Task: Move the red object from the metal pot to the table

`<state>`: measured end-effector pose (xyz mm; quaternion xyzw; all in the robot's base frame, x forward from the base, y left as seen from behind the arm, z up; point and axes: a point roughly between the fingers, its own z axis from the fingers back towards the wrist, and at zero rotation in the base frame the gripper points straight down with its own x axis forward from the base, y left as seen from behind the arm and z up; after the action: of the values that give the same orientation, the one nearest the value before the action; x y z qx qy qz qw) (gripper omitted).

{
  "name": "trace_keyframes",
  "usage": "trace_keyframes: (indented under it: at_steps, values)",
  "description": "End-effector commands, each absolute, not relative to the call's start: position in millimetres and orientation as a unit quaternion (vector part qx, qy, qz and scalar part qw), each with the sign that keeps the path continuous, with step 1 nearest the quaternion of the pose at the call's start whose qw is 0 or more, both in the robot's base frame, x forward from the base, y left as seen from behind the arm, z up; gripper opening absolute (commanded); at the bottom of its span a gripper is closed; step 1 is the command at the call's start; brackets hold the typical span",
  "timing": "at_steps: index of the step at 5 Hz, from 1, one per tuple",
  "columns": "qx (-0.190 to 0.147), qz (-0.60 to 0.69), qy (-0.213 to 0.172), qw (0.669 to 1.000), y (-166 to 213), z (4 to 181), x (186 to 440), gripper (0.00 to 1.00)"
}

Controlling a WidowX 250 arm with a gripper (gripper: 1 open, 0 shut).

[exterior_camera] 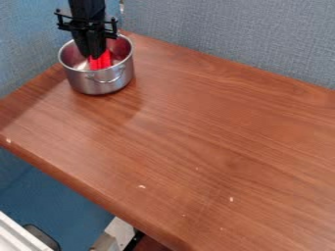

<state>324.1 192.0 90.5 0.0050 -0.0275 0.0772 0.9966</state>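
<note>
The metal pot (pixel 92 82) stands at the table's (pixel 197 127) far left corner, close to the wall. My black gripper (pixel 98 60) points straight down into it. Its fingers are just above the red object (pixel 117 51), which lies tilted inside the pot with red showing on both sides of the fingers. The fingertips are in view above the pot's near rim, with the red piece showing below them.
A blue-grey wall (pixel 236 39) runs right behind the pot and along the table's far edge. The tabletop's front and left edges (pixel 53 167) drop off to the floor. A few pale specks (pixel 141 183) dot the wood near the front.
</note>
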Motion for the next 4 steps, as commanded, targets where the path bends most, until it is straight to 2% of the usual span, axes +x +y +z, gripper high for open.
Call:
trace_keyframes:
  at_steps: [1, 2, 3, 4]
  values:
    - [0.008, 0.082, -0.047, 0.995, 202.7, 93.0, 325.6, 0.00]
    - [0.002, 0.086, -0.050, 0.995, 209.3, 82.4, 329.0, 1.00]
    - [0.002, 0.096, -0.051, 0.994, 204.3, 81.1, 334.7, 0.00]
    - [0.001, 0.118, -0.051, 0.992, 205.5, 67.7, 327.4, 1.00]
